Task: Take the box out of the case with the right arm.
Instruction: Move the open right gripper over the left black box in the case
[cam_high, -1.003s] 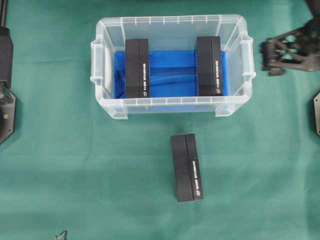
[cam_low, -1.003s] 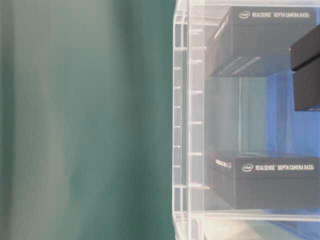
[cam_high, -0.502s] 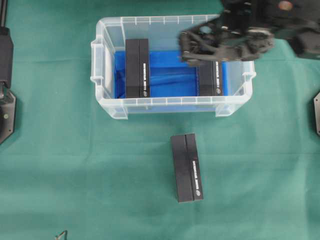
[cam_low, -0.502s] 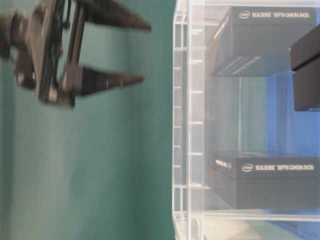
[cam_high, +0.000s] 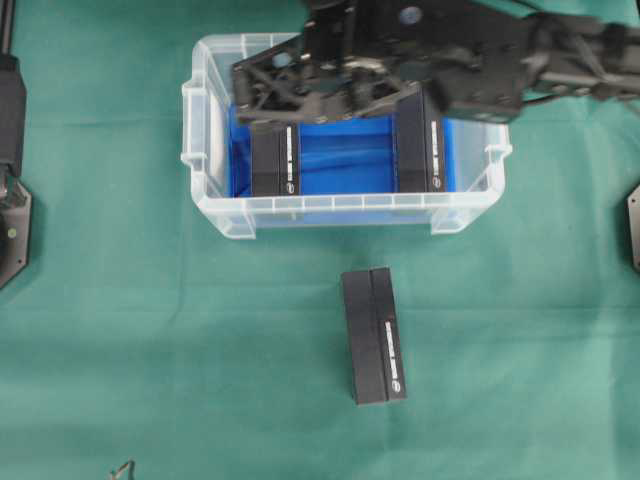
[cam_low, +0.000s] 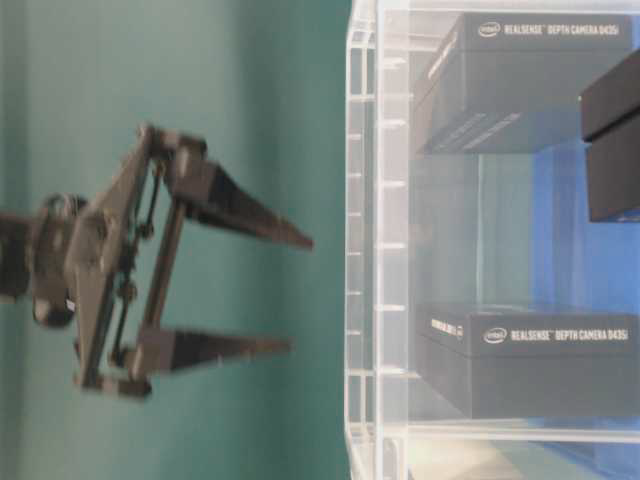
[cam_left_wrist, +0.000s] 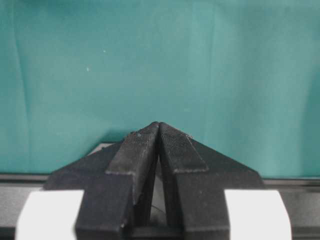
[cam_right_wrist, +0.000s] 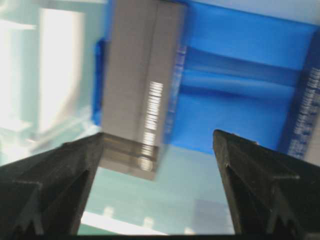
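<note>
The boxes are slim black rectangular cartons w/ small white print along one long side (the table-level view reads "Intel RealSense Depth Camera D435i"). Two of them sit inside the case (cam_high: 205, 165), which is clear plastic w/ a rimmed edge, side handles and a bright blue lining on the floor. The left box (cam_high: 275, 160) stands near the case's left wall, the right box (cam_high: 420, 150) near the right wall, blue floor showing between them. Both run lengthwise front to back.

A third box (cam_high: 374, 334), same look, lies flat on the green table (cam_high: 150, 350) just in front of the case, not touching it.

The right gripper (cam_high: 243, 95) is above the case's left half, over the far end of the left box, w/ its jaws spread wide and nothing between them. The right wrist cam looks down past both jaws at that box and the blue lining (pic's a bit blurry). Can't tell if the tips are below the rim yet.

The left gripper (cam_left_wrist: 159, 131) is off to the side over bare table, jaws pressed together, holding nothing.
</note>
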